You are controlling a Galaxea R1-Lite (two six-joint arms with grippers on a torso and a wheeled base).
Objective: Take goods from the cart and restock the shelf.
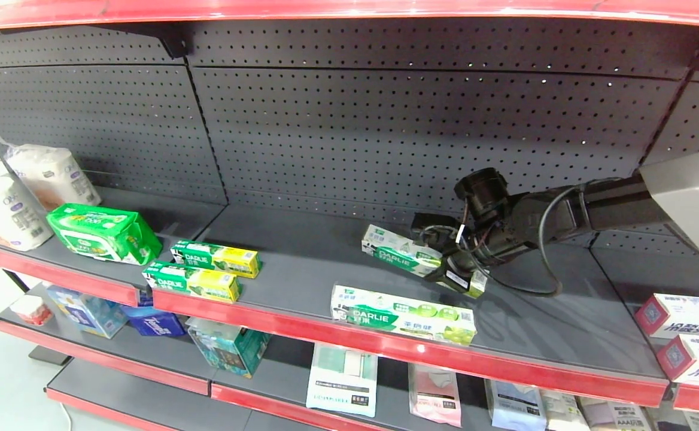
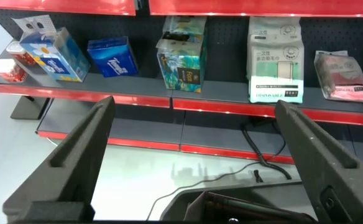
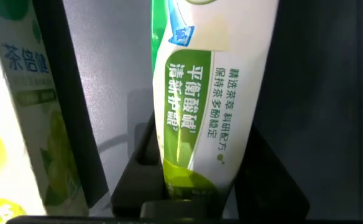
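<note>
We see our right pincer (image 1: 445,256) clamped narrowly around one end of a long, glossy green-and-white cardboard toothpaste box (image 1: 392,246), just behind the matching box (image 1: 403,314) on the matte dark metal shelf (image 1: 301,257), while our left pincer (image 2: 194,162) gapes wide, empty.

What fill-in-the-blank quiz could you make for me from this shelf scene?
1. The right gripper is ___ on the held toothpaste box.
2. The left gripper is ___ and holds nothing.
3. A second toothpaste box lies at the ___ edge of the shelf.
Missing words: shut, open, front.
</note>
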